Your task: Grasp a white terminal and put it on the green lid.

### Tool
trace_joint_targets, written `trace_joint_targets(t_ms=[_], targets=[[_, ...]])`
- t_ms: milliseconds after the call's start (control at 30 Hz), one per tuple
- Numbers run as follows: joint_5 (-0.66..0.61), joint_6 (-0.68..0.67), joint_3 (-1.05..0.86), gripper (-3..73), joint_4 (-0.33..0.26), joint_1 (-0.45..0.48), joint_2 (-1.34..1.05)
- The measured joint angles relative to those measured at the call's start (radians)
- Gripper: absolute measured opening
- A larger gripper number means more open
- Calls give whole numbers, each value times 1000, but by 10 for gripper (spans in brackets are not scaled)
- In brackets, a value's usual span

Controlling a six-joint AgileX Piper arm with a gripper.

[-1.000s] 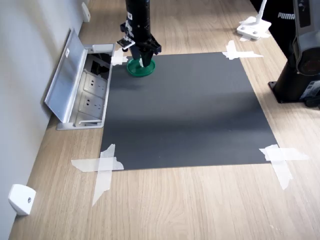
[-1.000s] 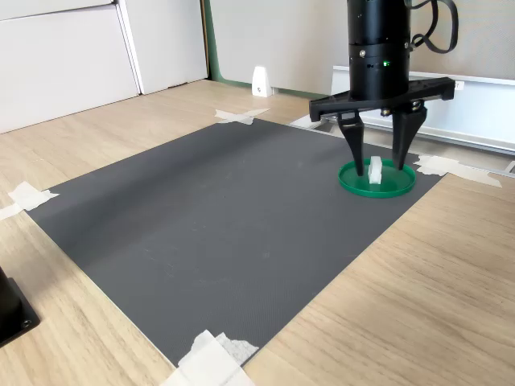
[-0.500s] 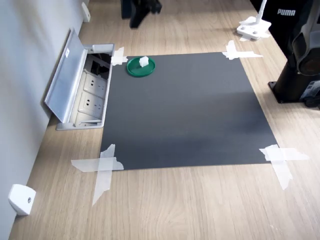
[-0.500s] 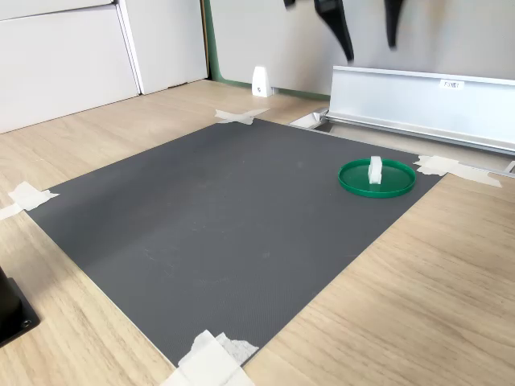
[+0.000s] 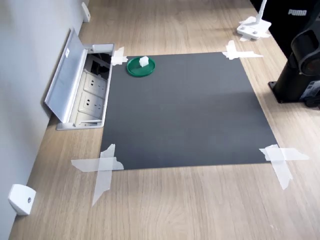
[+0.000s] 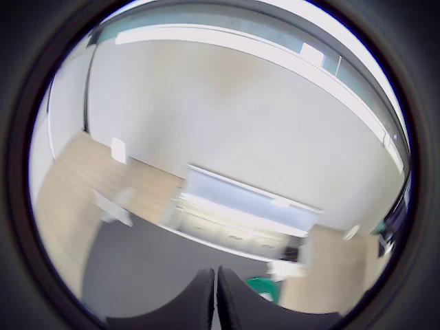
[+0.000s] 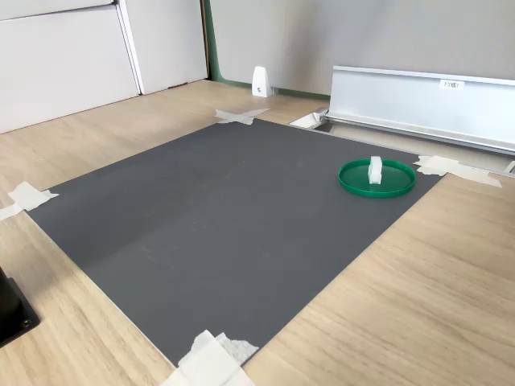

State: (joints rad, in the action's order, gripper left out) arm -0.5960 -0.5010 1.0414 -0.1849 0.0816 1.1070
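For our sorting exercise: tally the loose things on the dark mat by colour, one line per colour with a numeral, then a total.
Green: 1, the green lid
White: 1, the white terminal, standing on the lid
Total: 2

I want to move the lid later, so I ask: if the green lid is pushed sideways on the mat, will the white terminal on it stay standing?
Probably not. In the second exterior view the white terminal stands upright on a narrow base, so a jolt could tip it. The green lid looks thin and light and may slide easily, though its raised rim should keep a fallen terminal inside.
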Motion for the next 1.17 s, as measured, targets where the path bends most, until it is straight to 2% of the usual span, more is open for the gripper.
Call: trace_joint_targets(t_ms=[67, 167, 300, 400, 567, 767, 1167], targets=[[43, 105, -87, -7, 10, -54, -76], [129, 257, -217, -7, 61, -106, -203], [255, 440, -397, -7, 166, -119, -387], [319, 523, -531, -7, 205, -119, -521], [331, 549, -708, -8, 206, -119, -728], [253, 553, -819, -8, 185, -119, -917], [203, 553, -947, -8, 185, -119, -1056]])
